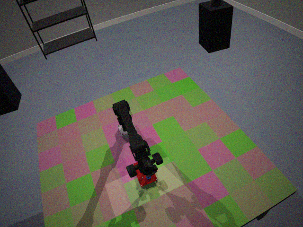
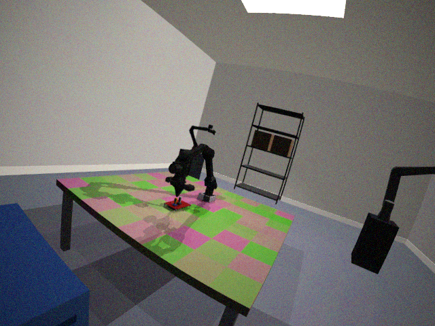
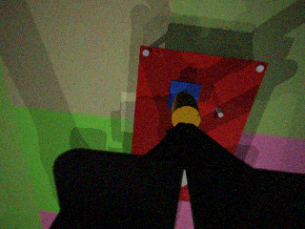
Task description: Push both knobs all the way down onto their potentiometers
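Observation:
The red circuit board [image 1: 141, 180] [image 2: 184, 205] [image 3: 153, 86] stands low on the table. A blue potentiometer [image 3: 179, 87] [image 1: 148, 178] sits on it, with a yellow-topped knob [image 3: 186, 117] over it; in the wrist view the knob's dark side shows above the yellow face. My gripper [image 3: 184, 130] [image 2: 177, 195] is shut and empty, pointing down, its tips at the near edge of the yellow face and just above the parts on the board in the exterior view. Whether they touch the knob cannot be told. The second knob cannot be made out clearly; the fingers hide the near part of the board in the wrist view.
A small metal pin [image 3: 219, 113] stands on the board right of the knob. Pale screws [image 3: 146, 52] [image 3: 259, 69] mark its far corners. The arm's white base [image 2: 206, 197] is on the checkered table. A shelf rack [image 2: 266, 147] and black pedestals [image 1: 215, 26] stand beyond the table, and a blue cabinet [image 2: 31, 259] on its near side in the exterior view.

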`<act>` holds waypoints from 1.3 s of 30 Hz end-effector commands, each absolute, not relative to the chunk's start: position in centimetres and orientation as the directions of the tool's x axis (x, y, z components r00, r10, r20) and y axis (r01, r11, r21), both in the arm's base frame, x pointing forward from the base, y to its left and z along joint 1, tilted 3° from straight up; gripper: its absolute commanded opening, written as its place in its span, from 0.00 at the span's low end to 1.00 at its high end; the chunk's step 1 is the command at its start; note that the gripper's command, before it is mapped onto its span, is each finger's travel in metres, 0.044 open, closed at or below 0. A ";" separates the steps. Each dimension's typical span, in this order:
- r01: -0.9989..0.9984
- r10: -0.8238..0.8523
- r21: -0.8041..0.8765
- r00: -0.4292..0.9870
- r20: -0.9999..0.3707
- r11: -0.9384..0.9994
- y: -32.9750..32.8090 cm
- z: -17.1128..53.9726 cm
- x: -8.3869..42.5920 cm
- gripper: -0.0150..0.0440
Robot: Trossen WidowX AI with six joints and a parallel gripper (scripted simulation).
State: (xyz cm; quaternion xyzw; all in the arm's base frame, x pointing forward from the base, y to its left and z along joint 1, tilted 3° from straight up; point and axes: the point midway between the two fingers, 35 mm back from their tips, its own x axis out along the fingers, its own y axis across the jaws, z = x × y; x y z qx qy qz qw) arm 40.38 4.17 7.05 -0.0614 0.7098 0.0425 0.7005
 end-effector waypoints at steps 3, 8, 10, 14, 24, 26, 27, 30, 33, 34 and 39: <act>-0.147 -0.028 -0.026 -0.011 -1.000 0.989 4.2 7.1 40.4 0.39; -0.147 -0.028 -0.026 -0.011 -1.000 0.989 4.2 7.1 40.4 0.61; -0.147 -0.028 -0.026 -0.011 -1.000 0.989 4.1 7.4 39.7 0.70; -0.148 -0.029 -0.027 -0.011 -1.000 0.989 3.5 9.0 35.6 0.88; -0.150 -0.032 -0.030 -0.012 -0.999 0.988 2.1 9.6 23.9 1.00; -0.150 -0.033 -0.031 -0.012 -0.999 0.988 1.9 9.3 22.4 1.00; -0.150 -0.033 -0.031 -0.012 -0.999 0.988 1.9 9.3 22.2 1.00; -0.150 -0.033 -0.031 -0.012 -0.999 0.988 1.9 9.3 22.2 1.00; -0.150 -0.033 -0.031 -0.012 -0.999 0.988 1.9 9.3 22.2 1.00; -0.150 -0.033 -0.031 -0.012 -0.999 0.988 1.9 9.3 22.2 1.00; -0.150 -0.033 -0.031 -0.012 -0.999 0.988 1.9 9.3 22.2 1.00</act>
